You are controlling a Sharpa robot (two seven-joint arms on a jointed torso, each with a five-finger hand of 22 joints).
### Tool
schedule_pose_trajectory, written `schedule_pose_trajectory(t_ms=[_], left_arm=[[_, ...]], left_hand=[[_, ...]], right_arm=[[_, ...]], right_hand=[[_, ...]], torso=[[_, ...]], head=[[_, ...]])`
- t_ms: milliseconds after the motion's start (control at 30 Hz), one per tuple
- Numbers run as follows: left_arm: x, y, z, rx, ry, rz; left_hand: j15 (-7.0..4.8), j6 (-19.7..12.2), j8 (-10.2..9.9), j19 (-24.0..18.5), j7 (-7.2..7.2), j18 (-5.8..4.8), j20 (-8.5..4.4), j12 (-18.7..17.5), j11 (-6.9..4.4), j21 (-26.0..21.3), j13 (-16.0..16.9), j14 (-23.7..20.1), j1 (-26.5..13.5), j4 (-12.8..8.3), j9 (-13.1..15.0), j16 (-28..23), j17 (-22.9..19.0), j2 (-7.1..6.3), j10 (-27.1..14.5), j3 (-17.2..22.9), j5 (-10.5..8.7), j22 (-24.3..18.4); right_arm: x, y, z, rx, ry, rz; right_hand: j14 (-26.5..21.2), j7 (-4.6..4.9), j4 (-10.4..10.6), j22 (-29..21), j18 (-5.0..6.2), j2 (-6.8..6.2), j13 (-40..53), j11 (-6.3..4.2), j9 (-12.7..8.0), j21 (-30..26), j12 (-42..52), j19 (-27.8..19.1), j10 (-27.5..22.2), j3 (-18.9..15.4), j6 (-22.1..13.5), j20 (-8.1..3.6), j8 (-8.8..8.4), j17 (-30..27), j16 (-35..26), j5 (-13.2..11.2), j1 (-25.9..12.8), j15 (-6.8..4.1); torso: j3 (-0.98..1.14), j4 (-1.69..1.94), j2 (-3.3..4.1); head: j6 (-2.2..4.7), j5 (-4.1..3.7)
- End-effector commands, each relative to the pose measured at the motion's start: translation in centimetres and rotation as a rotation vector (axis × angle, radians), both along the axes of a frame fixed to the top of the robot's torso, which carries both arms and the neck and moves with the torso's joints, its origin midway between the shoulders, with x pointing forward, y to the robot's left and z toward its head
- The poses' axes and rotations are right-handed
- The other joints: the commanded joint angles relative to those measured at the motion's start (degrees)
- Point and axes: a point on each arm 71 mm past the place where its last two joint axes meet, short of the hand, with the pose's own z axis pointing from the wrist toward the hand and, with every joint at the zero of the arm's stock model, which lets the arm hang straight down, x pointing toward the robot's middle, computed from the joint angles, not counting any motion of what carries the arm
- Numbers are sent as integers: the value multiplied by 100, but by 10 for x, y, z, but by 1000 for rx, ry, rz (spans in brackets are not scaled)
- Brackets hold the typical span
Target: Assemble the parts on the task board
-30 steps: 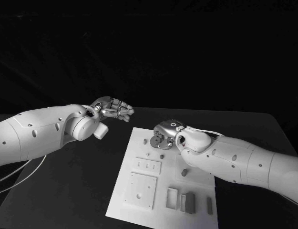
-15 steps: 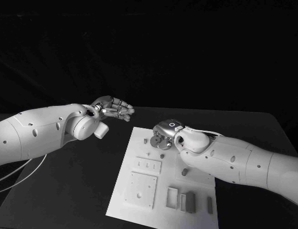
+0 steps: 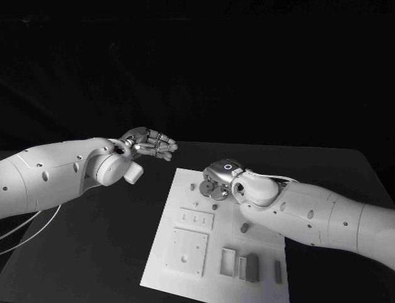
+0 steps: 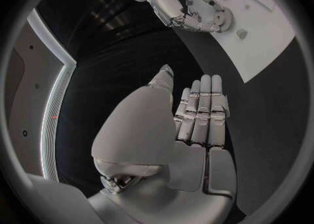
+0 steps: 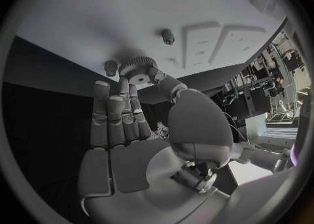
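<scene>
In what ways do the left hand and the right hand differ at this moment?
The left hand hangs over the bare black table, beside the task board; the right hand is over the board's far end. The left hand holds nothing; the right hand pinches a gear. Both are silver hands on white arms.

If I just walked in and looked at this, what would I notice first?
Probably the right hand at the far end of the white task board, its fingers pinching a small toothed gear just above the board. Next, the left hand held up off the board's far left corner, holding nothing. Then a few small parts standing near the board's near edge.
</scene>
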Motion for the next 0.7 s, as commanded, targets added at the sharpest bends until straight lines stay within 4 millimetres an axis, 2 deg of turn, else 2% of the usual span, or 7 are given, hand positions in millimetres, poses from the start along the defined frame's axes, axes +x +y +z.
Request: schedule_pose_trajectory(t_ms=[33,700], left_arm=[[0,-2,1,-3,-5,-15],[-1,0,1,-2,-4,-13]], left_hand=[[11,-36,30,41,297,93,-11,-21,5,-29,6,44,-62,5,-5,-39,8,4,-26,40,1,10],[11,-38,31,42,297,93,-11,-21,6,-33,8,46,-63,5,-5,-45,15,3,-27,42,1,14]], right_arm=[[-4,0,-5,-41,-12,9],[-9,2,-5,-67,-87,20]], right_hand=[[-34,22,24,80,79,-65,7,94,7,-30,-16,7,140,-20,35,4,20,-10,-7,6,11,-21],[1,2,106,74,79,-234,94,38,37,-39,36,40,289,-10,77,-6,44,-35,-14,6,28,-72]], torso=[[1,1,1],[1,2,-2]], head=[[-1,7],[19,-3]])
